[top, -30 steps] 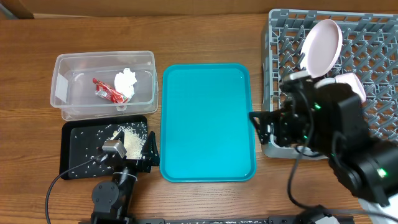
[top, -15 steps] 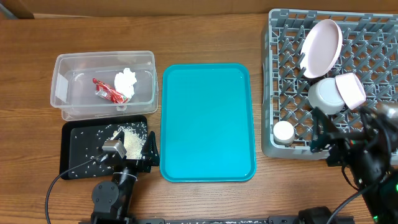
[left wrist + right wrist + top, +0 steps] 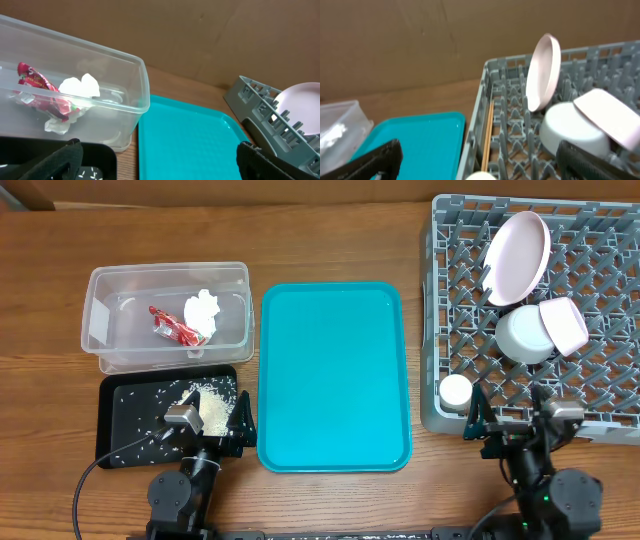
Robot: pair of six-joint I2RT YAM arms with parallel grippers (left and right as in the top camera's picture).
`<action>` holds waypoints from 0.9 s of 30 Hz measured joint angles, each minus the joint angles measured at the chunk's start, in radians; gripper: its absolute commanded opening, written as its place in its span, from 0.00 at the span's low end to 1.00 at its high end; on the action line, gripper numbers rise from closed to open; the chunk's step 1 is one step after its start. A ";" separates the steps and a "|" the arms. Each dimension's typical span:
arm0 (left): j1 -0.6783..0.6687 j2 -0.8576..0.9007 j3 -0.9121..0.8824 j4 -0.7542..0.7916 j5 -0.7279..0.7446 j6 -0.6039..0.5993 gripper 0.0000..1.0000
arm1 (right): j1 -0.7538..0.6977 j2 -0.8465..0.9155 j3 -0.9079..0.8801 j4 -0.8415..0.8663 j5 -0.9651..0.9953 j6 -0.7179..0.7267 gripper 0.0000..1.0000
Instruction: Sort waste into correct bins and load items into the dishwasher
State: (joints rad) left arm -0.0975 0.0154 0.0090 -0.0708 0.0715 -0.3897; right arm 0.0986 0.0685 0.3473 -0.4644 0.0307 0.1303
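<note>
At the near edge, the left gripper (image 3: 207,428) and right gripper (image 3: 512,426) both gape wide, empty. Beyond, in the rack (image 3: 610,395) along the right edge, the cup (image 3: 456,391), bowl (image 3: 522,335) and plate (image 3: 518,257) look hard, slick and breakable, so grip them by the rims. The wrapper (image 3: 170,326) and tissue (image 3: 203,310) lie in the far-left tub (image 3: 100,280), likely light and crushable.

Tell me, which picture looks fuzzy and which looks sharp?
Overhead view: sharp, evenly lit, single rice grains show on the black tray. Right wrist view: fuzzy, the standing plate has soft edges. Left wrist view: the clear tub is crisp, the near claw fingers blur.
</note>
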 measured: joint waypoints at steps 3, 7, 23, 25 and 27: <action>0.000 0.000 0.000 0.000 0.000 0.000 1.00 | 0.000 -0.051 -0.117 0.104 -0.002 0.000 1.00; 0.000 0.000 0.000 0.000 0.000 0.000 1.00 | 0.000 -0.053 -0.225 0.234 -0.001 0.000 1.00; 0.000 0.000 0.000 0.000 0.000 0.000 1.00 | 0.000 -0.055 -0.329 0.380 -0.005 0.000 1.00; 0.000 0.000 0.000 0.000 0.000 0.000 1.00 | 0.000 -0.055 -0.329 0.381 -0.005 0.000 1.00; 0.000 0.000 0.000 0.000 0.000 0.000 1.00 | 0.000 -0.055 -0.329 0.381 -0.005 0.000 1.00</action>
State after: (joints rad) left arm -0.0975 0.0154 0.0090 -0.0704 0.0715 -0.3897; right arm 0.0986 0.0135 0.0181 -0.0837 0.0257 0.1299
